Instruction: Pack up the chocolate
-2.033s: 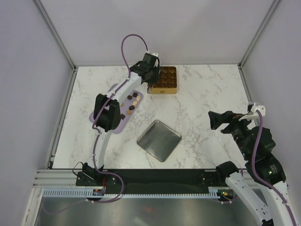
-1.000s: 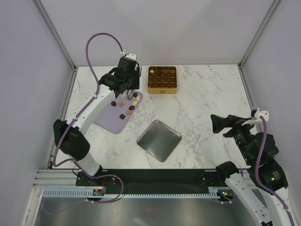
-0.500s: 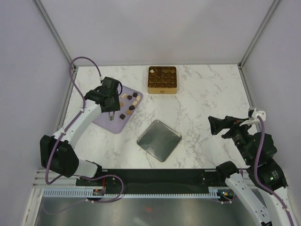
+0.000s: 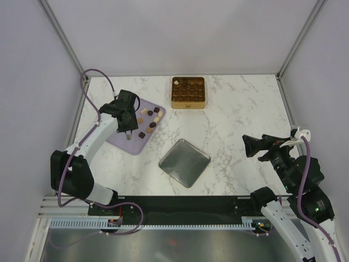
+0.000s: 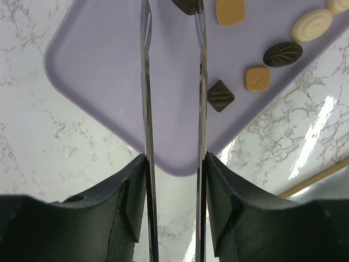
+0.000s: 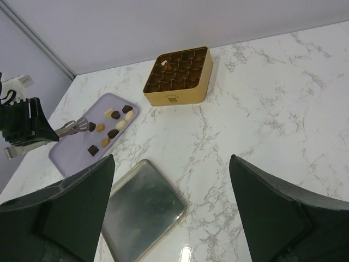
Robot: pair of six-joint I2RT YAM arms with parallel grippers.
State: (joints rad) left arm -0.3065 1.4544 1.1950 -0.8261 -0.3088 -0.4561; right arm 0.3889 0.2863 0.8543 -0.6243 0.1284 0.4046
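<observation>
Several chocolate pieces (image 4: pixel 151 121), dark and tan, lie on the lilac board (image 4: pixel 121 140). In the left wrist view I see a dark diamond piece (image 5: pixel 220 95), a dark leaf-marked oval (image 5: pixel 282 54), tan squares (image 5: pixel 257 78) and a cream oval (image 5: pixel 311 25). My left gripper (image 5: pixel 172 4) carries two long metal blades, held apart low over the board (image 5: pixel 98 65). A dark piece (image 5: pixel 187 5) sits between the blade tips, by the right blade. My right gripper (image 4: pixel 248 145) is open and empty, raised at the right. The gold tin (image 4: pixel 188 93) stands at the back.
A flat silver metal tray (image 4: pixel 184 162) lies on the marble between the arms and also shows in the right wrist view (image 6: pixel 143 207). The tin (image 6: pixel 177 76) holds a pale piece in its far left corner. White walls close off the back and sides.
My left gripper has swung from over the gold tin leftward to the lilac board, where it has settled. The right arm has shifted only slightly.
</observation>
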